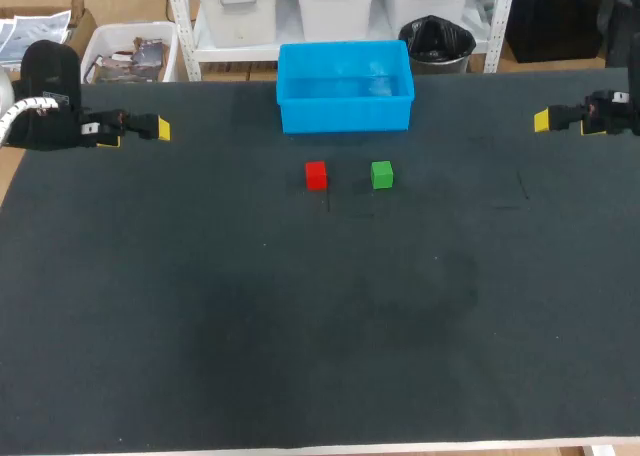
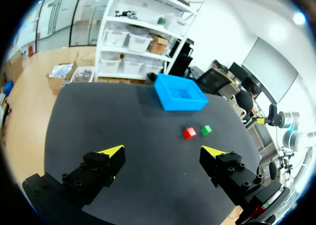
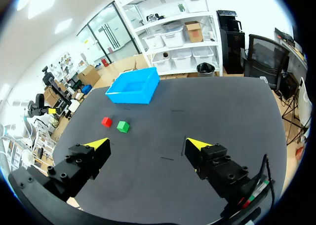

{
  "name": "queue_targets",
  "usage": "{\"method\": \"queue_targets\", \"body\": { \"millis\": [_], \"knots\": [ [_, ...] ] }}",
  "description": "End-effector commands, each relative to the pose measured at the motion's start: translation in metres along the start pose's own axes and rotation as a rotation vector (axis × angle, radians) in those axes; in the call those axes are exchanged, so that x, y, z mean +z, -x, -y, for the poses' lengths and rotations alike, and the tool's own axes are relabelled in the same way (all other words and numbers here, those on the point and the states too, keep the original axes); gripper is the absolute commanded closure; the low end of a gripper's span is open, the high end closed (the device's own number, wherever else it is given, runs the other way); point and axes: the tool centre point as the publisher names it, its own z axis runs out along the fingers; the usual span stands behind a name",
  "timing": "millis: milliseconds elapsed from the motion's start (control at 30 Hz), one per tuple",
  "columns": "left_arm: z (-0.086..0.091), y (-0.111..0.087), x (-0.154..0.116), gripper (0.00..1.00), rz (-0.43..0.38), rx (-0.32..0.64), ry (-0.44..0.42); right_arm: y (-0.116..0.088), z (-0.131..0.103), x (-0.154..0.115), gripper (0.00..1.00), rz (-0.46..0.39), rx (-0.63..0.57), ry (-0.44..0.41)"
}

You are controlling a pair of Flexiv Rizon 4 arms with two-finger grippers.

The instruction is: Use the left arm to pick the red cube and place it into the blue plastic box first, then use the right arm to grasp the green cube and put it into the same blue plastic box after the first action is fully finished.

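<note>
Neither of the 2 steps is begun: the small red cube (image 1: 316,175) and small green cube (image 1: 381,174) sit side by side on the dark table (image 1: 300,326) near the empty rectangular blue plastic box (image 1: 345,117), while the left gripper (image 2: 164,151) and right gripper (image 3: 148,144) gape wide, holding nothing.

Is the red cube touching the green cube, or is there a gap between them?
Apart. The head view shows the red cube and the green cube side by side, with a strip of bare table between them.

Your left tool (image 2: 164,151) and right tool (image 3: 146,144) match: blocky black fingers (image 2: 94,173) studded with round screw heads, bright yellow wedge tips (sharply pointed). A white ribbed cable (image 1: 22,109) wraps your left wrist.
</note>
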Motion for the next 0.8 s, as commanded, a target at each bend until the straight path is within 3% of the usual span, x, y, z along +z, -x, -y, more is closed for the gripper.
{"method": "queue_targets", "body": {
  "millis": [33,233,333,600,800],
  "knots": [
    [-0.001,0.000,0.000,0.00,0.002,0.000,-0.002,0.000,-0.002,-0.001,0.00,-0.001,0.002,-0.009],
    [0.002,0.003,0.003,0.00,0.000,0.000,0.007,0.000,-0.002,-0.001,0.00,-0.001,0.002,-0.009],
    [0.016,0.011,0.010,0.00,-0.033,0.030,0.020,0.000,-0.002,-0.001,0.00,-0.001,0.002,-0.009],
    [0.033,0.020,0.030,0.00,-0.126,0.005,0.189,0.000,-0.002,-0.001,0.00,-0.001,0.002,-0.009],
    [0.053,0.036,0.040,0.00,-0.162,-0.006,0.249,0.000,-0.002,-0.001,0.00,-0.001,0.002,-0.009]
  ]
}}
